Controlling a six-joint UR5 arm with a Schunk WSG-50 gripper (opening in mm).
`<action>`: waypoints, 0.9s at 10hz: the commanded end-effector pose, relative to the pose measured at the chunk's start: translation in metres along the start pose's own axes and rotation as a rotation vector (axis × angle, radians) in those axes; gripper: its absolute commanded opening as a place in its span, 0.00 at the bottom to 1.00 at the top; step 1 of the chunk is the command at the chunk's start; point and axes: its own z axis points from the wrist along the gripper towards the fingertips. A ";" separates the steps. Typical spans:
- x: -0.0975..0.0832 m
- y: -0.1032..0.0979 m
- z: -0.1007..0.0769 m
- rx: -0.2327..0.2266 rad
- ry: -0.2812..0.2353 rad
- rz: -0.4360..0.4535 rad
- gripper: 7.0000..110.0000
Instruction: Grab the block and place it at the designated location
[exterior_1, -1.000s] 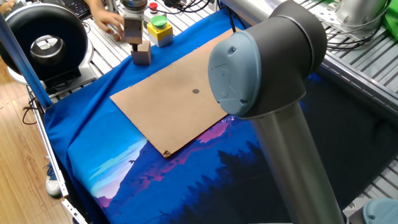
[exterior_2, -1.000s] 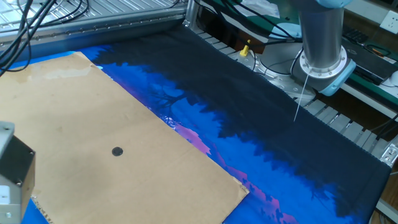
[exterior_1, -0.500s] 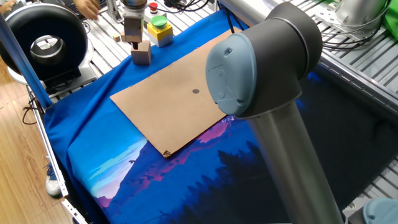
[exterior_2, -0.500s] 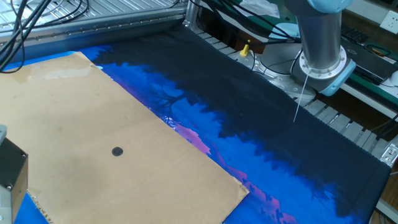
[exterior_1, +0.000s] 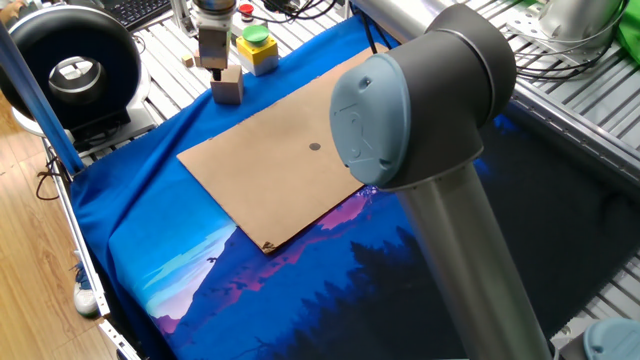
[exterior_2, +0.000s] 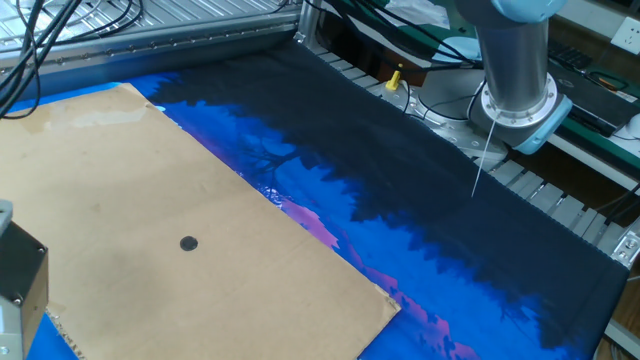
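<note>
The block, a light tan wooden cube, sits on the blue cloth just beyond the far left corner of the brown board. My gripper hangs right above the block's left side. Its fingers look open and hold nothing. The dark grey dot marks the board's centre, well to the right of the block. In the other fixed view the dot and the board show. Only a corner of the gripper's dark body shows at the left edge there. The block is out of view there.
A yellow box with a green button stands just right of the gripper. A much smaller wooden cube lies to its left. A black round device is at the far left. The arm's big elbow blocks the foreground; its base stands beyond the cloth.
A person's hand near the gripper has pulled away and is out of view. In the other fixed view the gripper body has shifted a little left. The block has not moved.
</note>
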 end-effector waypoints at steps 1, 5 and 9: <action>0.000 0.004 -0.003 -0.018 -0.006 0.044 0.57; 0.009 0.001 0.000 -0.001 0.023 0.141 0.57; 0.006 0.002 0.005 -0.007 0.014 0.140 0.79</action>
